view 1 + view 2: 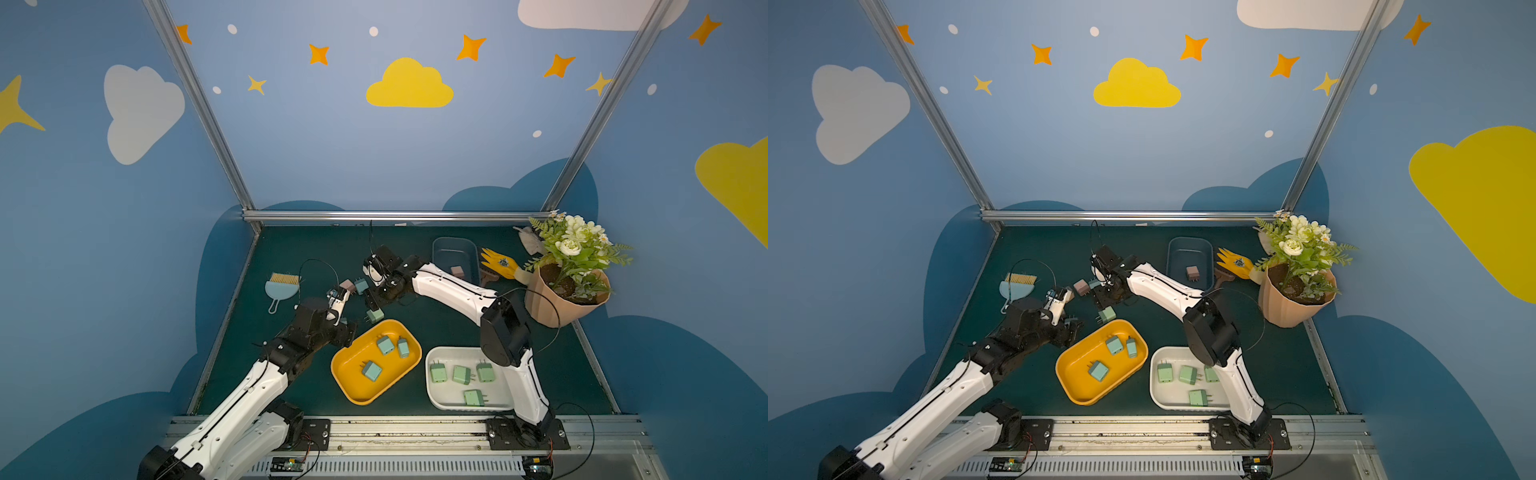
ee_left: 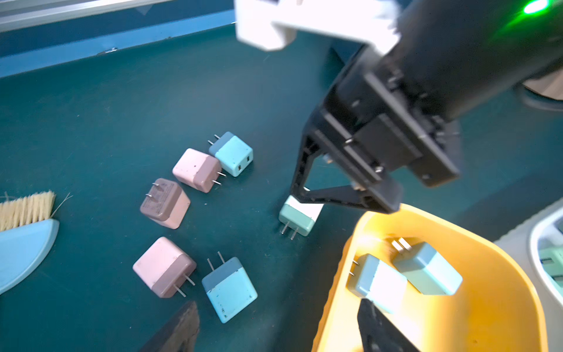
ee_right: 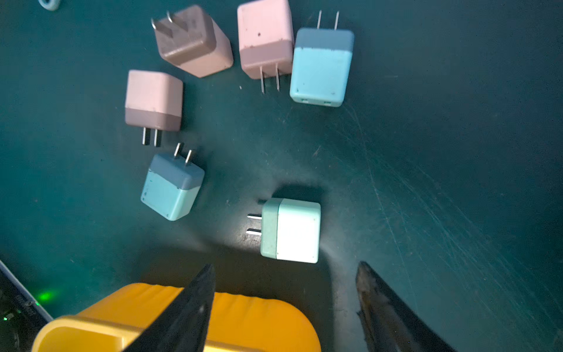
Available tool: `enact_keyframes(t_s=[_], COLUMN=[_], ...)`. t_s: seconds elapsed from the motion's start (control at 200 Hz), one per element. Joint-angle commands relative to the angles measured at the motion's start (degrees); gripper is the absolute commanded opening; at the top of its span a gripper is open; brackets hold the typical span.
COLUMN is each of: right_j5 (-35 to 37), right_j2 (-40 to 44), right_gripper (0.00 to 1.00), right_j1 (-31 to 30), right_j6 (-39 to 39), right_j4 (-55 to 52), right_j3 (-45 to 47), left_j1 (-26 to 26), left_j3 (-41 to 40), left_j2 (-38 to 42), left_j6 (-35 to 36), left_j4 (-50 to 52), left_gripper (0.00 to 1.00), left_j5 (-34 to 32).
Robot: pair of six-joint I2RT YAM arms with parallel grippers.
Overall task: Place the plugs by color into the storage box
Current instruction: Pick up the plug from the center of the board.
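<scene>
Right tool [image 3: 285,266] spread wide, empty, near mint plug [image 3: 291,230]; left tool [image 2: 278,302] spread, empty.

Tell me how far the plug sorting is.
Done: three blue plugs in the yellow tray, four green plugs in the white tray, one pink plug in the dark tray. In hand: nothing; the right gripper is open above a loose green plug. Left: it, three pink plugs, two blue plugs.
</scene>
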State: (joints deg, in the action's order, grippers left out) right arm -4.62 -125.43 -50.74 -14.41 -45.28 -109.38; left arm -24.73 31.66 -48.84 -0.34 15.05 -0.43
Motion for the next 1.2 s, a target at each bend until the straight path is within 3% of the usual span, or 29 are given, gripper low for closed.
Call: enact_keyframes(t_s=[0.0, 0.305, 0.511, 1.031, 1.196], right_j5=[-2.3, -5.0, -2.4, 2.0, 0.8], right_j2=[-2.2, -9.4, -11.9, -8.5, -6.6], right_gripper=[0.74, 0.73, 0.69, 0.39, 0.37], right_j1=[0.1, 0.1, 0.0, -0.1, 0.3], right_j6=[0.8, -0.1, -0.3, 2.7, 1.9], right_j4=[-4.8, -5.2, -5.9, -5.7, -4.9], right_j3=[-1.9, -6.9, -8.1, -8.0, -8.0], left_j1=[0.3, 1.9, 2.9, 4.7, 5.0], left_j3=[-0.8, -0.8, -0.7, -0.5, -0.5], left_j2=[1.6, 1.6, 1.2, 1.0, 1.4], left_j6=[2.8, 2.6, 2.3, 2.1, 2.1], left_j4=[-2.3, -3.4, -3.6, -4.2, -4.4], left_gripper=[0.82, 0.82, 0.82, 0.80, 0.79], left_j5=[3.0, 4.3, 5.5, 9.3, 10.1])
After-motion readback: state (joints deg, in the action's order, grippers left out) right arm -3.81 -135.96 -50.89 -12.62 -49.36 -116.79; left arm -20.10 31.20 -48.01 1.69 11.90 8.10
